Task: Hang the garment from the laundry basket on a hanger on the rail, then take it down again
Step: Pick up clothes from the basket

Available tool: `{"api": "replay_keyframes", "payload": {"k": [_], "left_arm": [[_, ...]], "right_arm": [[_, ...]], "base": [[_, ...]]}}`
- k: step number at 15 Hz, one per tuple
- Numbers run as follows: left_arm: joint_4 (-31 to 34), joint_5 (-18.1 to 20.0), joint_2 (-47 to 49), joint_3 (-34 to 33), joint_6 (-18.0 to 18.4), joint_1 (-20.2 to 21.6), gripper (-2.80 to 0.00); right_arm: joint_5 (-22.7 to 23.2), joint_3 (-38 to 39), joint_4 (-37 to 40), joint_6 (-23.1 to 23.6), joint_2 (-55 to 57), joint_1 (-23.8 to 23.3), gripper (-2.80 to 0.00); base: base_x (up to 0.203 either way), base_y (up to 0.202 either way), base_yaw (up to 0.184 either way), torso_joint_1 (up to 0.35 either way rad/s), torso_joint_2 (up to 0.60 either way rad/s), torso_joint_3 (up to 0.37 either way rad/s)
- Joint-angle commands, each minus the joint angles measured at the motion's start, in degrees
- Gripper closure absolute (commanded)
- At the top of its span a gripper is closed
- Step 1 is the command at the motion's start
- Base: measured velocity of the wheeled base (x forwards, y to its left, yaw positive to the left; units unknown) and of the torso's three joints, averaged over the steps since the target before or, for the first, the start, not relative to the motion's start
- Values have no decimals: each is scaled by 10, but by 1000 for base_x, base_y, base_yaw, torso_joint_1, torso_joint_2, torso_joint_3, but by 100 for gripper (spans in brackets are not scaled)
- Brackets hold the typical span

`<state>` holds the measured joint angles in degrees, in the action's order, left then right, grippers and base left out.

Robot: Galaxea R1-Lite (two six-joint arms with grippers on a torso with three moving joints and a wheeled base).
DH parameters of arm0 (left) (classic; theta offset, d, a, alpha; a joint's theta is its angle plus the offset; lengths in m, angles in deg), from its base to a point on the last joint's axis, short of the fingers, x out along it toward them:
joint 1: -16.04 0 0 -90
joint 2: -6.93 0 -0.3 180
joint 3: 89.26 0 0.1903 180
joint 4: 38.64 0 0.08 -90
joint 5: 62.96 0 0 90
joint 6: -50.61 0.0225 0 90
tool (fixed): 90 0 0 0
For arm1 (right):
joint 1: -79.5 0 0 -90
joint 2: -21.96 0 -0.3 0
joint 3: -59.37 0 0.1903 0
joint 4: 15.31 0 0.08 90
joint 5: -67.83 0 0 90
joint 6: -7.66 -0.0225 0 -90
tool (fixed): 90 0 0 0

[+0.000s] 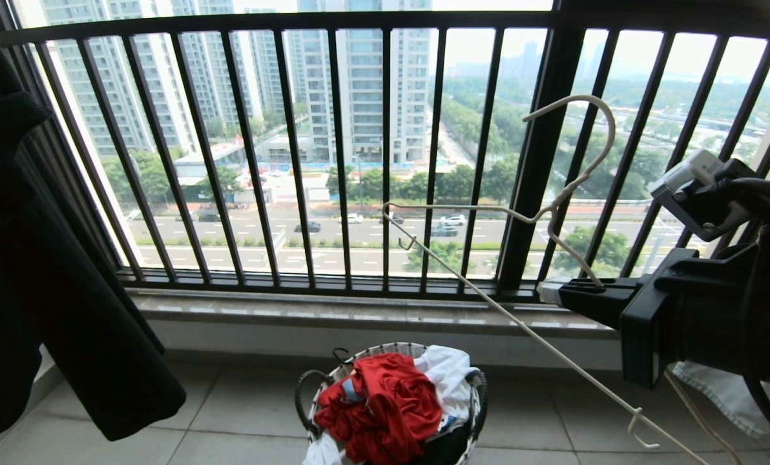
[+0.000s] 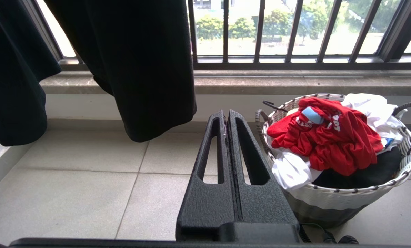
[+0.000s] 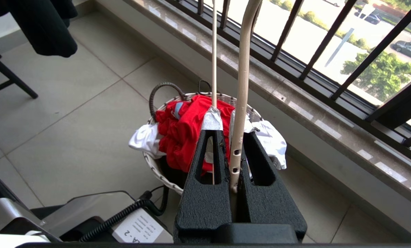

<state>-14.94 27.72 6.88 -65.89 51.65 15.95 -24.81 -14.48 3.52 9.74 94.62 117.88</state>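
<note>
Right wrist view shows the right pincer [image 3: 231,151] clamped on the hanger [image 3: 241,103], above the red garment [image 3: 188,134] heaped in the laundry basket [image 3: 150,165]. The left pincer [image 2: 227,120], closed and empty, must likely fetch it next.

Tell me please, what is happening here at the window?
The right gripper is shut on a thin whitish hanger and holds it up in front of the window railing. The red T-shirt lies crumpled on top in the laundry basket on the floor. The left gripper is shut, holding nothing, beside the basket.
</note>
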Motion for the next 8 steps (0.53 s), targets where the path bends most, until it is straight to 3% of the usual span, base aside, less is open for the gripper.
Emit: {"api": "replay_keyframes", "payload": {"k": [1,8], "left_arm": [[0,-1,0,0,-2,0,0],[0,-1,0,0,-3,0,0]], "right_arm": [[0,0,0,0,-7,-1,0],[0,0,0,1,-8,-2,0]], "base": [[0,0,0,0,0,0],[0,0,0,0,0,0]]}}
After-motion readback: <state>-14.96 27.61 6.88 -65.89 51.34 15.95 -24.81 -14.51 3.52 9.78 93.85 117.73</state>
